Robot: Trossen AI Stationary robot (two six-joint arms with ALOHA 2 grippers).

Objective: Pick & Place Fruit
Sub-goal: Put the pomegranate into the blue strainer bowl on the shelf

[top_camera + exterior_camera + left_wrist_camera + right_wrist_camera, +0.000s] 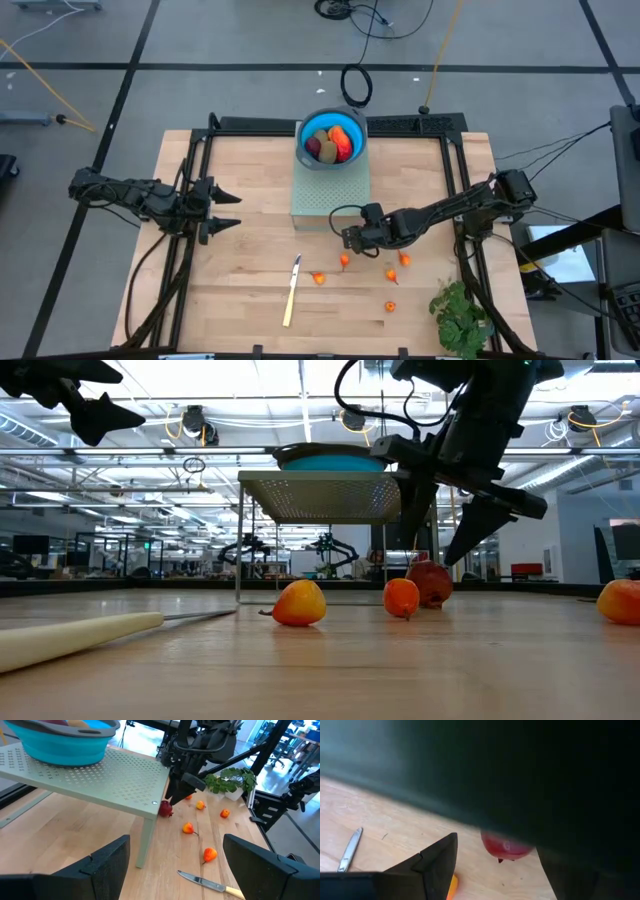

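A dark red ball of fruit [166, 809] lies on the wooden table by the near corner of a grey-green perforated stand [331, 192]. My right gripper [434, 548] hangs open just above it, fingers slanting down, one on either side, touching nothing; the ball [506, 847] shows between them. Several tiny orange fruits [344, 260] lie on the table nearer the front edge. On the stand sits a blue bowl [304, 140] holding a red-orange oblong [344, 142] and olive-brown ovals [322, 135]. My left gripper [228, 210] waits open, raised at the table's left.
A pale-handled knife [291, 293] lies near the front edge, left of the orange fruits. A leafy green bunch [460, 316] sits at the front right corner. Black frame rails [200, 180] run along the table's left, right and far sides.
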